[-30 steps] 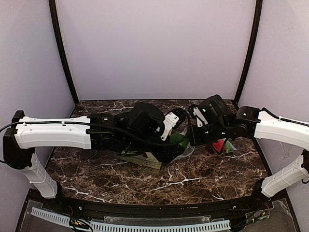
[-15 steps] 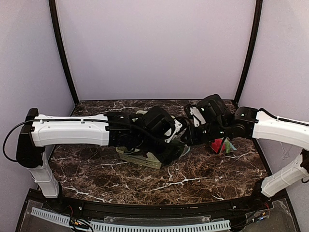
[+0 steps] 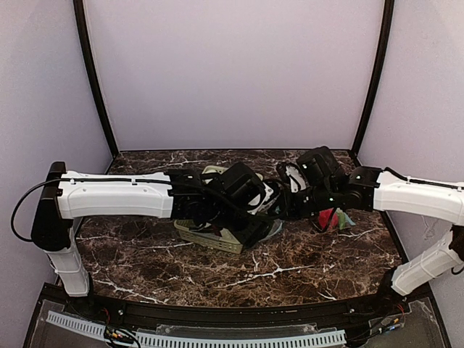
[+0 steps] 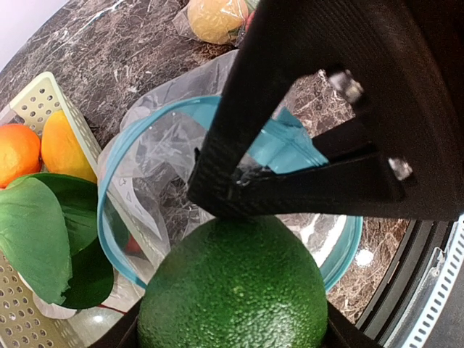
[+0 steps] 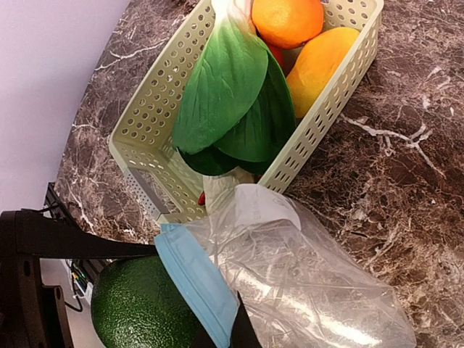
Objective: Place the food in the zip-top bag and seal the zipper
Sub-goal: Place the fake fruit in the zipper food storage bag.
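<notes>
At three o'clock of the basket (image 3: 199, 236), right tool (image 5: 236, 330) pinches the bag (image 5: 312, 283) open so left tool (image 4: 232, 335), gripping a green fruit (image 4: 232, 279), can drop it.

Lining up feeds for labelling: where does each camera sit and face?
Top external: above and behind the bases, looking down at the table; left arm and right arm show.
Left wrist: on the left arm, looking past the left gripper, clamped on the green fruit, into the bag mouth.
Right wrist: on the right arm, facing the basket; right gripper pinches the bag's rim.
Wrist views share fruit, bag, basket.
</notes>
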You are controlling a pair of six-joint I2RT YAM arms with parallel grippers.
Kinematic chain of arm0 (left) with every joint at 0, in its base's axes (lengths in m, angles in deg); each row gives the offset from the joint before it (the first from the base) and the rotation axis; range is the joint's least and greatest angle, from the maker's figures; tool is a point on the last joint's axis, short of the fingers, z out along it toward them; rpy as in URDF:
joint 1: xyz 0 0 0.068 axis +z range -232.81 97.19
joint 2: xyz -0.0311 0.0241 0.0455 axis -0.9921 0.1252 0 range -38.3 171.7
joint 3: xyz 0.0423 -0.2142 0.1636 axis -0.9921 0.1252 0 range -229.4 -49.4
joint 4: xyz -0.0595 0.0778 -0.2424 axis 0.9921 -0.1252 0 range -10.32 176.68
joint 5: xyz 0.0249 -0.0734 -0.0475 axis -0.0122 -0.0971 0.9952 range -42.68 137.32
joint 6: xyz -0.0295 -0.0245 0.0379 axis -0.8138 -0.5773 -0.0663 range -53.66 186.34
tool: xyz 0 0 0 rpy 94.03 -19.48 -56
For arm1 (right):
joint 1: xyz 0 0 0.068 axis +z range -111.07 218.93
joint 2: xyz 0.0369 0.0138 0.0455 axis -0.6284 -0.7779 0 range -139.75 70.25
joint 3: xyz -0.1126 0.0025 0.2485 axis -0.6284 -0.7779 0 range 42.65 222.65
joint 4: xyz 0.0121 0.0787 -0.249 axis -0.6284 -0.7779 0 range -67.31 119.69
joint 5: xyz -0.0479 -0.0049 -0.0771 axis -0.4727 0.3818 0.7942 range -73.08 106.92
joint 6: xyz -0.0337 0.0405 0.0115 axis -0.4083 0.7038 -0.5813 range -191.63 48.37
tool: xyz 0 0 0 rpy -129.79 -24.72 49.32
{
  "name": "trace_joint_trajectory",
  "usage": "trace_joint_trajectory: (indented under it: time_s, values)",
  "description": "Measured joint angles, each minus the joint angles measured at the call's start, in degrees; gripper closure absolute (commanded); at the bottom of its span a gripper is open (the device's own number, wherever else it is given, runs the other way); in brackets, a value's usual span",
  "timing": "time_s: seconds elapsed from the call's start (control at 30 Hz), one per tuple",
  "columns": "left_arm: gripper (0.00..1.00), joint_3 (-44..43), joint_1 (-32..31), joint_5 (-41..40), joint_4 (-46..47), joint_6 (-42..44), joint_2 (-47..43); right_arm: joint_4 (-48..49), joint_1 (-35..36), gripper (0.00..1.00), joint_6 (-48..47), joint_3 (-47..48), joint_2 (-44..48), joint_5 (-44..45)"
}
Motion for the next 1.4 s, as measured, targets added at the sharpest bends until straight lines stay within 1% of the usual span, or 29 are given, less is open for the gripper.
trace_joint_trajectory:
  time_s: [0.27, 0.4, 0.53, 0.63, 0.7, 0.97, 1.4]
  values:
    - [0.32, 0.0, 0.9, 1.33, 2.58, 0.5, 1.07, 3.08, -3.17, 1.0, 1.95, -3.23, 2.19, -4.37]
    - [0.25, -0.02, 1.7, 2.97, 3.26, 0.68, 2.84, 3.76, -3.78, 1.0, 2.51, -5.01, 2.69, -5.99]
    - [0.19, -0.02, 2.86, 3.08, 5.16, 0.79, 3.78, 4.26, -3.8, 1.0, 3.3, -6.34, 2.71, -9.49]
    - [0.12, -0.13, 3.26, 3.06, 6.1, 1.18, 3.78, 4.37, -3.89, 1.0, 3.52, -6.82, 2.71, -10.75]
    - [0.09, -0.2, 3.45, 3.08, 6.19, 1.64, 3.78, 4.57, -4.11, 1.0, 3.56, -6.95, 2.71, -11.06]
    - [0.02, -0.22, 3.48, 4.39, 6.51, 3.02, 3.65, 4.68, -5.2, 1.0, 4.0, -8.02, 2.8, -11.3]
    - [0.01, 3.06, 3.48, 9.55, 11.06, 4.74, -2.78, 4.66, -6.45, 1.0, 4.61, -8.44, 3.56, -11.26]
